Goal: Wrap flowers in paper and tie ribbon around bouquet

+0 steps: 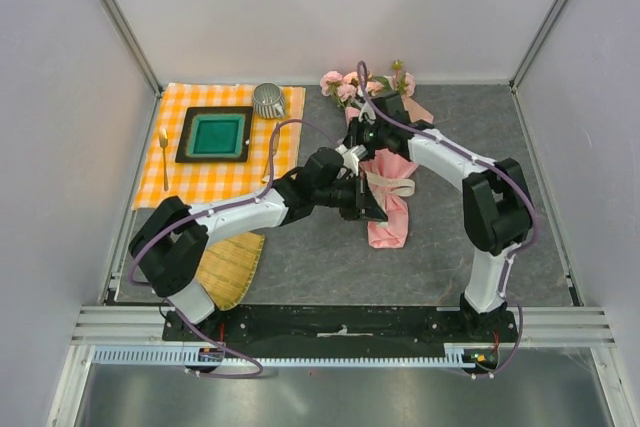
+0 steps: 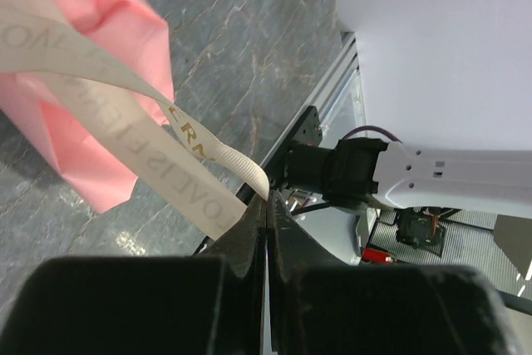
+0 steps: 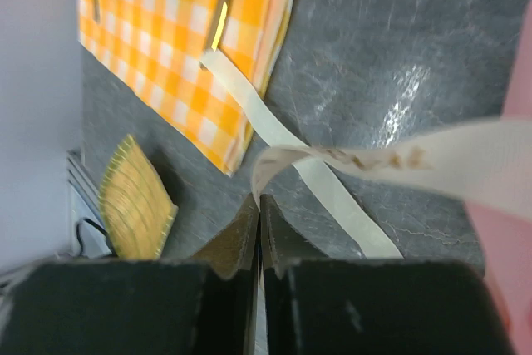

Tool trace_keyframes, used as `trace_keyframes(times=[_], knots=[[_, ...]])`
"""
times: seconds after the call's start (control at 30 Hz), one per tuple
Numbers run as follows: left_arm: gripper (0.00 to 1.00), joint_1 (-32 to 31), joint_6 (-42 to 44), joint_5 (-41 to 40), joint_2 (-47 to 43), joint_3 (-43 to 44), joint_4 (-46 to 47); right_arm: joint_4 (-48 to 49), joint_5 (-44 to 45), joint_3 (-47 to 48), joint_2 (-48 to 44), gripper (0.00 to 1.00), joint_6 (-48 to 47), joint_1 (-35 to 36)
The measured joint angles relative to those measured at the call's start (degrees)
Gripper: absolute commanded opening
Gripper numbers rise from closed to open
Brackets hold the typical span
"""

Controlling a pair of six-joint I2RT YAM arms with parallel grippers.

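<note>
The bouquet lies mid-table: pale pink flowers (image 1: 350, 83) stick out at the far end of the pink paper (image 1: 388, 217) cone. The cream ribbon (image 1: 396, 186) crosses the cone. My left gripper (image 1: 376, 210) is at the cone's left side, shut on the ribbon (image 2: 125, 126) near one end, with pink paper (image 2: 83, 47) just beyond its tips (image 2: 266, 201). My right gripper (image 1: 362, 139) hovers over the cone's upper part, shut on a folded-over bit of ribbon (image 3: 399, 158) at its tips (image 3: 258, 197). Another ribbon strand (image 3: 278, 139) trails across the grey table.
An orange-checked cloth (image 1: 225, 182) at far left carries a green tray (image 1: 185, 137), a metal cup (image 1: 268, 100) and a gold spoon (image 1: 164, 157). A bamboo mat (image 1: 228, 267) lies near the left arm's base. White walls enclose three sides.
</note>
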Motion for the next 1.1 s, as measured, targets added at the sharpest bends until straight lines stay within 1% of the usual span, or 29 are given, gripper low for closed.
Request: trace_keyframes(times=[0.03, 0.07, 0.1, 0.17, 0.2, 0.23, 0.3, 0.37, 0.43, 0.47, 0.53, 0.57, 0.63, 0.67, 0.7, 0.77, 0.8, 0.9, 0.93, 0.97, 1.03, 1.1], knots=[[0.02, -0.15, 0.00, -0.09, -0.39, -1.03, 0.17, -0.55, -0.94, 0.13, 1.36, 0.18, -0.57, 0.83], [0.02, -0.22, -0.02, -0.17, -0.50, -1.44, 0.26, -1.16, -1.29, 0.31, 2.36, 0.38, -1.14, 1.25], [0.02, -0.31, -0.02, -0.24, -0.50, -1.57, 0.48, -3.08, -1.66, 1.11, 3.69, 0.48, -2.10, 1.38], [0.02, -0.39, -0.04, -0.28, -0.50, -1.42, 1.03, -6.95, -1.11, 3.21, 5.51, 0.63, -4.39, 0.83], [0.02, -0.39, -0.04, -0.28, -0.50, -0.92, 1.14, -8.96, -0.39, 3.89, 5.60, 0.64, -5.97, -0.07], [0.02, -0.37, -0.09, -0.22, -0.35, -0.28, 0.90, -10.62, 0.13, 4.17, 5.25, 0.70, -6.69, -1.18], [0.02, -0.39, -0.09, 0.04, 0.68, 2.75, 0.46, -14.05, 1.64, 4.33, 3.30, 0.76, -8.46, -4.42], [0.02, -0.35, -0.35, 0.57, 2.49, 6.60, -0.04, -17.07, 4.26, 3.87, -0.17, 0.77, -9.86, -7.69], [0.02, 0.07, -1.29, 1.81, 4.66, 10.49, -0.20, -19.32, 7.85, 2.03, -6.16, 0.77, -10.73, -10.67], [0.02, 0.42, -1.88, 2.34, 5.29, 11.45, -0.20, -20.41, 9.75, 0.87, -9.49, 0.74, -10.88, -11.43], [0.02, 1.46, -2.91, 4.46, 6.71, 12.94, -0.66, -21.51, 14.32, -4.31, -19.30, 0.65, -11.06, -11.82], [0.02, 2.34, -3.02, 5.90, 7.87, 14.16, -1.81, -22.27, 16.35, -7.15, -24.41, 0.56, -11.10, -11.39], [0.02, 4.24, -2.69, 8.50, 11.61, 19.08, -6.01, -22.73, 19.85, -13.00, -33.46, 0.50, -10.88, -9.25], [0.02, 5.31, -2.19, 10.03, 14.45, 23.06, -8.79, -23.39, 21.49, -16.33, -37.94, 0.44, -10.45, -7.21], [0.02, 6.27, -1.51, 11.52, 17.40, 26.95, -10.86, -23.61, 22.67, -19.58, -42.01, 0.40, -9.97, -4.31], [0.02, 7.63, -0.11, 13.92, 22.08, 33.29, -14.19, -23.54, 23.85, -25.22, -47.45, 0.31, -8.61, 1.44], [0.02, 8.26, 0.55, 15.50, 24.37, 36.09, -15.76, -23.15, 24.20, -27.98, -49.81, 0.30, -7.65, 4.98], [0.02, 9.64, 2.23, 20.52, 30.14, 42.73, -19.19, -21.11, 25.55, -34.45, -55.04, 0.31, -5.86, 14.64], [0.02, 9.84, 2.71, 21.94, 31.41, 43.89, -19.76, -19.52, 26.53, -35.85, -56.04, 0.34, -5.86, 17.31], [0.02, 10.10, 3.39, 24.28, 33.16, 45.94, -21.00, -17.25, 27.19, -37.53, -56.94, 0.34, -6.38, 20.79], [0.02, 10.49, 4.61, 27.45, 35.74, 48.54, -22.32, -13.42, 28.24, -38.77, -55.58, 0.34, -8.04, 25.62], [0.02, 10.99, 5.88, 30.82, 38.05, 50.82, -23.56, -8.55, 30.01, -37.88, -49.90, 0.36, -11.10, 27.34]])
